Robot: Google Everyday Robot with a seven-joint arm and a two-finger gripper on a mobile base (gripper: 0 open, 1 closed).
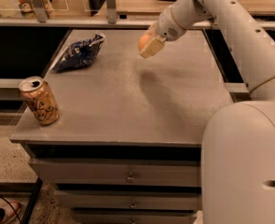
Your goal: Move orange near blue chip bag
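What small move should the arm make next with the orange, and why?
Probably carry it leftward in the view toward the blue chip bag. The gripper holds the orange above the far middle of the table, while the bag lies near the far left corner, well apart from it.

Above table (pixel 127 108), gripper (pixel 149 45) holding orange (pixel 144 41), right of blue chip bag (pixel 79 55); can (pixel 39 101) front-left

Warm, rather dim indoor light, apparently from overhead, spreads evenly over the grey tabletop (pixel 127 111) and throws a soft shadow beneath the gripper (pixel 147 45), which hangs above the far middle clasping the orange (pixel 143 40), both slightly blurred, while the white arm (pixel 249 41) shows brightest.
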